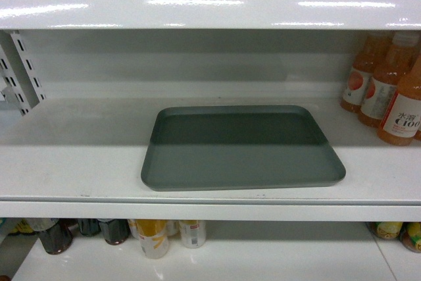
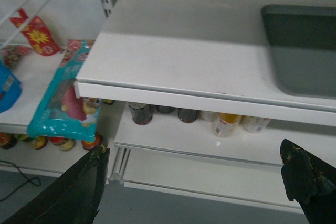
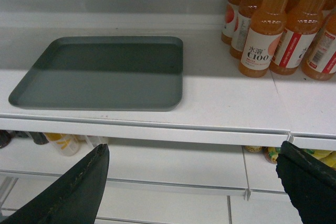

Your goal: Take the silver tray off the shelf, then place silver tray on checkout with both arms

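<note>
The grey-green tray [image 1: 242,148] lies flat on the glossy white shelf [image 1: 72,162], empty, its front rim close to the shelf's front lip. It also shows in the right wrist view as the tray [image 3: 105,72] and at the right edge of the left wrist view as the tray [image 2: 304,51]. My left gripper [image 2: 194,156] is open, below and in front of the shelf lip, left of the tray. My right gripper [image 3: 191,153] is open too, low in front of the shelf, right of the tray. Neither gripper shows in the head view. The checkout is out of view.
Orange drink bottles [image 1: 388,90] stand on the shelf right of the tray, also seen as bottles [image 3: 278,24]. Cans and bottles [image 1: 158,235] stand on part of the lower board. An upper shelf board [image 1: 210,11] hangs over the tray. Snack bags [image 2: 63,93] lie on the neighbouring rack at left.
</note>
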Tool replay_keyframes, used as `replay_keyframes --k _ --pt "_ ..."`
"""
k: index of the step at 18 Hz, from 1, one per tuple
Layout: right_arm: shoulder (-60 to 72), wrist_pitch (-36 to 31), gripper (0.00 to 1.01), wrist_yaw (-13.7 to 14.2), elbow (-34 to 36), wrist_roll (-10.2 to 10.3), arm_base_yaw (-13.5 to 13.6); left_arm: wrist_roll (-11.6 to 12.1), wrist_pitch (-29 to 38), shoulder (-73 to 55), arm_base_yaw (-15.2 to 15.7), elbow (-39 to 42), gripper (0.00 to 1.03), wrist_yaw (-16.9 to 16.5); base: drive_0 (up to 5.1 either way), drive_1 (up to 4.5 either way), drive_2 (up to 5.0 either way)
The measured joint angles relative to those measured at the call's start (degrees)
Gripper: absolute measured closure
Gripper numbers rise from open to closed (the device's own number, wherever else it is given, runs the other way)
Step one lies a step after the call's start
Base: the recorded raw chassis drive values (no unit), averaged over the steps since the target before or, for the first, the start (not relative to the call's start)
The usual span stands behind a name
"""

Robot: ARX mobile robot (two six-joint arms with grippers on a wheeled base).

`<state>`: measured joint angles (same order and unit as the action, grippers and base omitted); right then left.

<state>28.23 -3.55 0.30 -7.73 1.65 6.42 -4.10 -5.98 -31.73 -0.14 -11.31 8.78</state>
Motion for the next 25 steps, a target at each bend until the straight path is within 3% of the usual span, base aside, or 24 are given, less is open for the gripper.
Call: replay_keyframes --k 3,6,8,13,18,20,25 --pt "27.2 -14.5 0.03 -0.3 -6.6 2.3 1.1 0.0 14.5 -26.8 -2.3 -6.3 0.05 -6.3 0.0 0.0 0.0" --pt "48.5 -22.3 0.03 -0.7 -13.6 3.4 2.0 -0.7 22.2 -48.9 -3.9 -14.3 0.05 -7.0 0.0 0.0 0.0" --pt "59.6 -25.3 0.03 -0.9 -19.3 3.9 1.8 -1.0 23.4 -60.9 -5.1 -20.0 0.05 -7.4 0.0 0.0 0.0" --pt "77.2 -24.2 0.03 -2.5 -33.7 5.4 0.6 -1.5 23.0 -77.7 -8.5 -34.9 0.05 -7.2 0.0 0.0 0.0" --pt "88.2 -21.4 0.03 -2.2 -47.0 6.6 0.7 -2.2 17.9 -88.0 -10.8 -47.3 0.05 -6.4 0.0 0.0 0.0" --pt "92.5 -20.4 0.03 -1.3 -51.9 6.6 1.2 -2.5 16.2 -91.3 -11.4 -51.9 0.05 -5.8 0.0 0.0 0.0" --pt "103.6 -16.7 0.03 4.5 -63.5 4.6 1.3 -4.5 13.9 -96.3 -12.8 -58.6 0.05 -5.0 0.0 0.0 0.0"
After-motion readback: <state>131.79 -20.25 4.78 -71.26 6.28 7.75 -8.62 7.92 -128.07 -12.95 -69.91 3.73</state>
